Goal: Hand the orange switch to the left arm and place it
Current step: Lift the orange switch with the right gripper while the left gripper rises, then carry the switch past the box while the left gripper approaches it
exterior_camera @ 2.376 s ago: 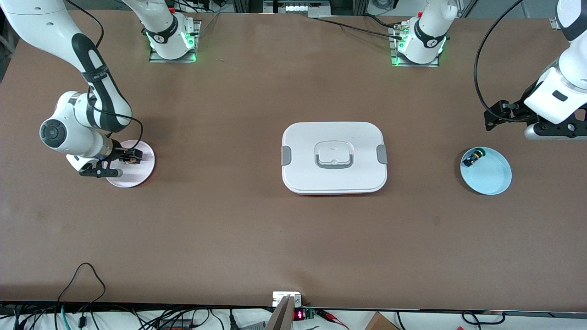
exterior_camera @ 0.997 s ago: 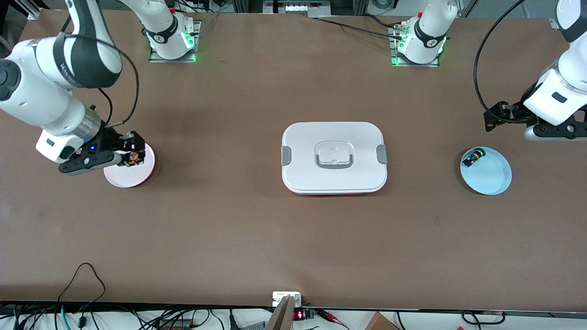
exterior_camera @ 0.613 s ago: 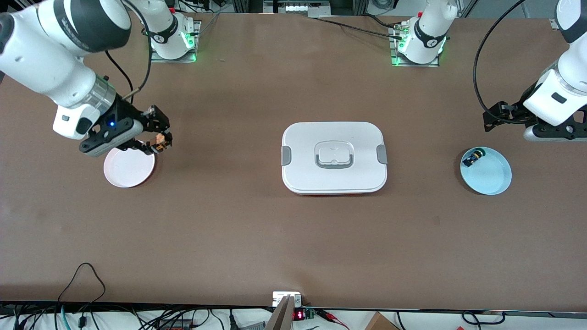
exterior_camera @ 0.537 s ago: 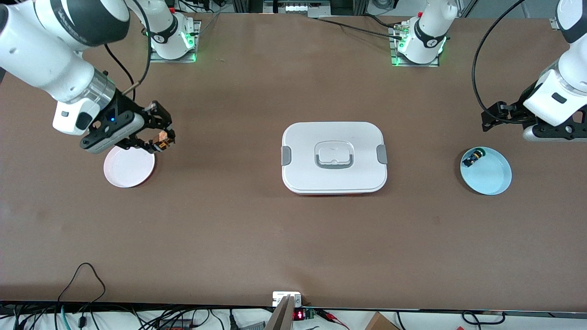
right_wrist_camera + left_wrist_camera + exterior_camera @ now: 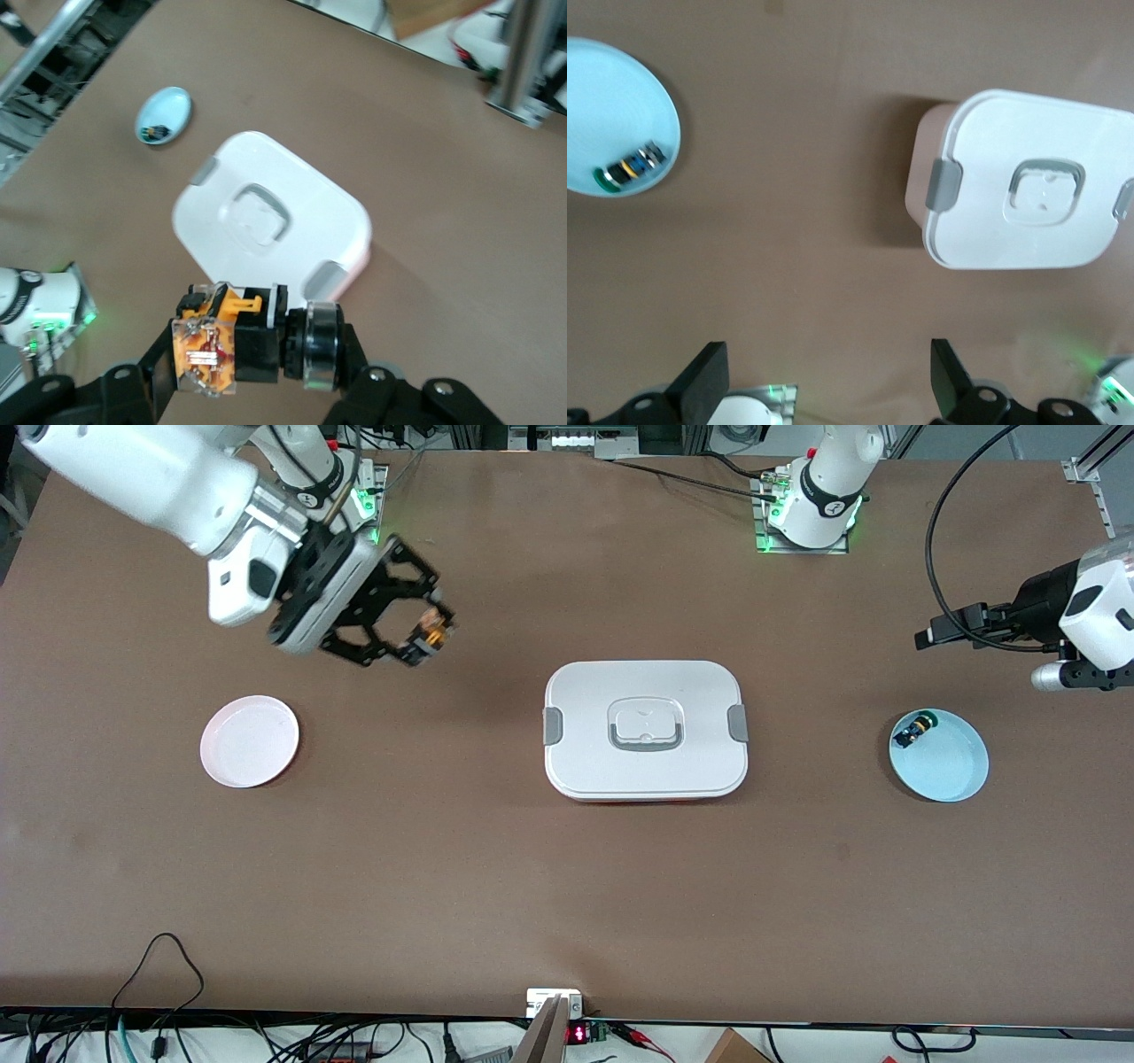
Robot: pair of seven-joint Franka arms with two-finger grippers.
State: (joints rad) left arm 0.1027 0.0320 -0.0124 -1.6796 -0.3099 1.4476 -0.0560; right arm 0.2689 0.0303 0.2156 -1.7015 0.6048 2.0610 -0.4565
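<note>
Right gripper (image 5: 423, 634): clamped on the orange switch (image 5: 431, 636), now rising clear of the pink plate (image 5: 249, 741) below it and swinging toward the box (image 5: 645, 729).
Left gripper (image 5: 941, 636): fingers spread, empty, hovering high near the blue dish (image 5: 939, 755), small switch (image 5: 914, 732) lying inside.
Meaning: pickup done; handover over the box looks next.
</note>
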